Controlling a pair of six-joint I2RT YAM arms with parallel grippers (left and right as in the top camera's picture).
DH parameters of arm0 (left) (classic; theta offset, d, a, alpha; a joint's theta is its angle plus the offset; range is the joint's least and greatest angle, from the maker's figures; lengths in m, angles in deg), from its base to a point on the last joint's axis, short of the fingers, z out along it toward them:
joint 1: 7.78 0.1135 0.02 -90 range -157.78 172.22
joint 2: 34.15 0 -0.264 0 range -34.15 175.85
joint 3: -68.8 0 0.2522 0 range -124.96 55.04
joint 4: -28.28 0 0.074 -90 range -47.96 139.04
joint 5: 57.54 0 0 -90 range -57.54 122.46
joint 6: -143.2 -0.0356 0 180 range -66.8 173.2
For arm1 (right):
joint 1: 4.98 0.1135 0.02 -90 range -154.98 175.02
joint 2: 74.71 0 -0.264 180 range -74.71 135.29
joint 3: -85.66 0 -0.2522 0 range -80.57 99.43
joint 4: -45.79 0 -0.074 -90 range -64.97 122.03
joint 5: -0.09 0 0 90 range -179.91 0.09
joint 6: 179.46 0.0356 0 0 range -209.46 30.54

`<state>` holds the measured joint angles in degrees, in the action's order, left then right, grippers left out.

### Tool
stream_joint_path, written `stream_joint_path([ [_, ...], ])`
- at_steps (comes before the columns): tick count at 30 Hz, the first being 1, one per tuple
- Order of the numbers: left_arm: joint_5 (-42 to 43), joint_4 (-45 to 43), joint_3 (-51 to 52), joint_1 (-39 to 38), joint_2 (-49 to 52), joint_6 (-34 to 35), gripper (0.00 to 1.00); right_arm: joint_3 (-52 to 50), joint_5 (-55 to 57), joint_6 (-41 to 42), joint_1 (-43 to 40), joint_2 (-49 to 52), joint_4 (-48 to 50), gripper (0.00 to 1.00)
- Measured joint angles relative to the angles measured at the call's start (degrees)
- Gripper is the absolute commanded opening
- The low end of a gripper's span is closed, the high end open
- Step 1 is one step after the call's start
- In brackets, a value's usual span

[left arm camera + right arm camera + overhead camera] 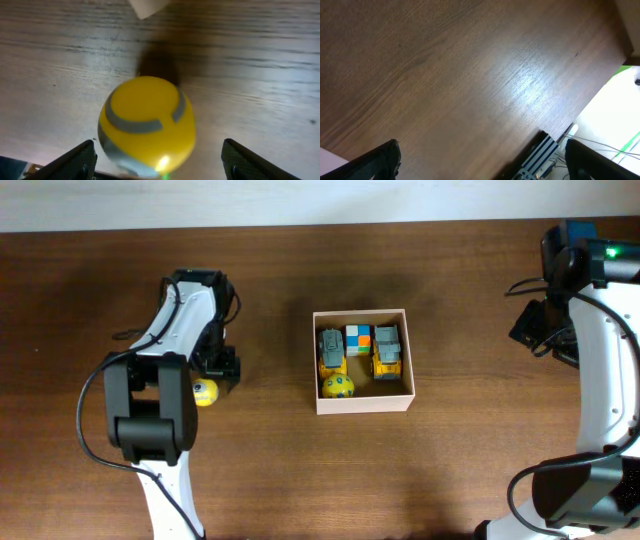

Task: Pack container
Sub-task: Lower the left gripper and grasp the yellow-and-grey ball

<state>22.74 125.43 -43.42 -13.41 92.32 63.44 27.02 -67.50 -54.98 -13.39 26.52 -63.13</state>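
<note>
Tabletop (450, 460) of dark brown wood fills the overhead view. At its left side the left arm reaches in from the near edge, and the left gripper (213, 376) hangs low over a loose yellow ball (147, 122) with grey stripes that rests on the wood. In the left wrist view the two black fingers (75, 160) stand wide apart with the loose yellow ball between them. It sits nearer one finger, a clear strip of wood shows between it and the other, and nothing is clamped. Well to the right of that ball, near the middle of the table, sits the container (362, 406), a square shallow box, white outside and tan inside, lying flat with its open top up. Toys fill its far half: a grey and yellow truck (332, 348) at the left, a small cube (358, 338) of orange, blue and white squares beside it, and a second truck (387, 352) at the right. A second yellow ball (337, 386) lies just in front of the first truck. The near right part of the box floor is bare. Far to the right, the right arm stands by the table's right edge, well apart from the box. The right gripper (485, 167) is spread as wide as it goes over bare wood and has hold of nothing.
</note>
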Motion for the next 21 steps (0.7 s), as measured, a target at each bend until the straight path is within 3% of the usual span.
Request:
stream_joint_path([
  [20, 0.28, -4.2, 1.62, 1.95, 0.0, 0.0, 0.8, 0.02, -0.02, 0.02, 0.0, -0.02, -0.02, 0.99],
  [21, 0.28, -4.2, 1.62, 1.95, 0.0, 0.0, 0.75, 0.02, -0.02, 0.0, 0.0, -0.02, 0.0, 0.99],
])
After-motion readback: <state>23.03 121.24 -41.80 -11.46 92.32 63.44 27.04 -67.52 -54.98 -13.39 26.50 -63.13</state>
